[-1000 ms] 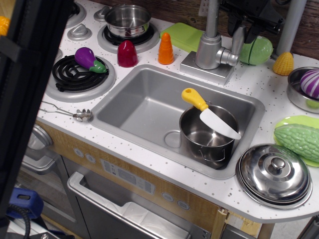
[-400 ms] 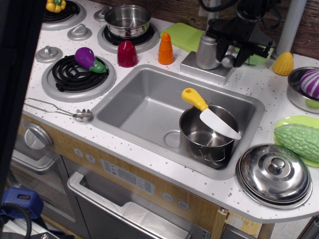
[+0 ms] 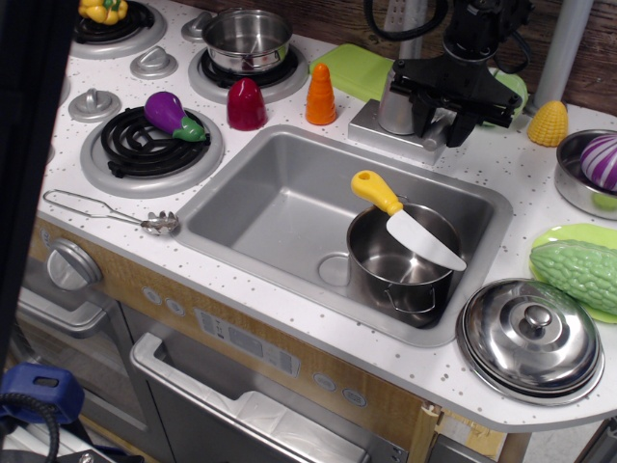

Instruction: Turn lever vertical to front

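The silver faucet body (image 3: 395, 104) stands on its base plate behind the sink (image 3: 289, 203). My black gripper (image 3: 449, 121) hangs over the faucet's right side, right where the side stub and lever are. Its two fingers (image 3: 431, 114) point down and stand apart, one on each side of the stub. The lever shows between the fingers, tipped toward the front, but I cannot tell whether the fingers touch it. The spout pipe (image 3: 410, 34) rises behind the gripper.
A steel pot (image 3: 403, 260) with a yellow-handled knife (image 3: 405, 217) sits in the sink. An orange cone (image 3: 321, 95) and a red piece (image 3: 246, 104) stand at the sink's back left. A green block (image 3: 352, 69), yellow corn (image 3: 548, 123) and a pot lid (image 3: 530, 338) are nearby.
My gripper has come down from above the faucet and now hangs over the stub and lever, which stood upright a second ago. The dark shape at the left edge has drawn back.
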